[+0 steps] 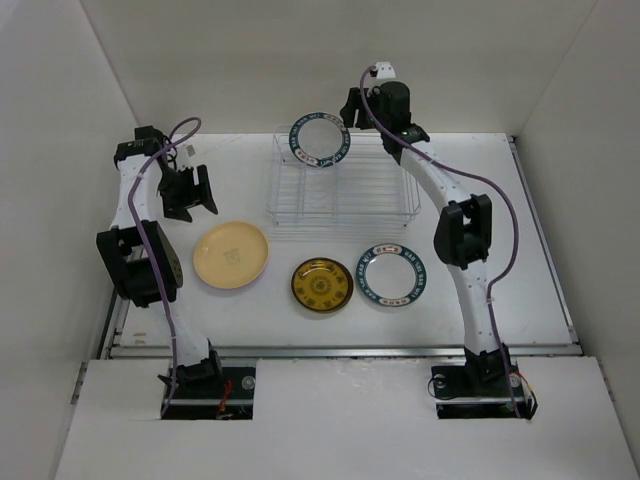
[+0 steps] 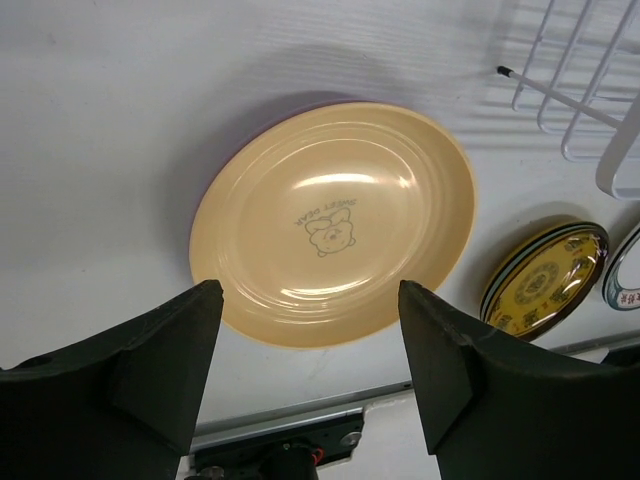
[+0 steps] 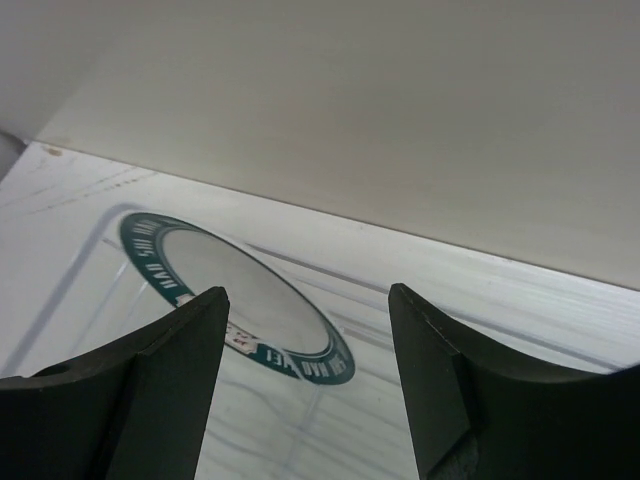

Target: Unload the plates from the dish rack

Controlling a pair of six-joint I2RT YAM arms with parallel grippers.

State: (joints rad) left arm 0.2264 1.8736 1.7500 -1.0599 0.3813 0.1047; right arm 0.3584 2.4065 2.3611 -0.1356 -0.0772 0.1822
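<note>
From above, the left gripper (image 1: pixel 190 190) hangs left of the dish rack (image 1: pixel 340 195) and the right gripper (image 1: pixel 352 108) is at its far end, beside the one racked plate (image 1: pixel 319 141), which has a teal rim. Three plates lie on the table in front of the rack: the yellow plate (image 1: pixel 231 254), the dark-gold plate (image 1: pixel 321 284) and a second teal-rimmed plate (image 1: pixel 391 273). The left wrist view shows the left gripper (image 2: pixel 310 290) spread wide and empty over the yellow plate (image 2: pixel 335 220). In the right wrist view the right gripper (image 3: pixel 307 292) is likewise apart, holding nothing, with the racked plate (image 3: pixel 240 300) just beyond.

- The lavender round plate (image 2: pixel 262 122) shows only as a thin purple sliver under the pale yellow round plate (image 2: pixel 340 220).
- In the left wrist view, the small dark-gold patterned plate (image 2: pixel 545 280) has its lower edge behind a black finger (image 2: pixel 480 380) of the left gripper (image 2: pixel 308 300).
- The same view's right edge cuts off the teal-rimmed white plate on the table (image 2: pixel 628 285) and the silver-white wire dish rack (image 2: pixel 590 90).
- In the right wrist view, the teal-rimmed white plate in the rack (image 3: pixel 150 255) is partly behind a finger (image 3: pixel 150 390) of the right gripper (image 3: pixel 305 295). Its rim lettering is upside down but readable.
</note>
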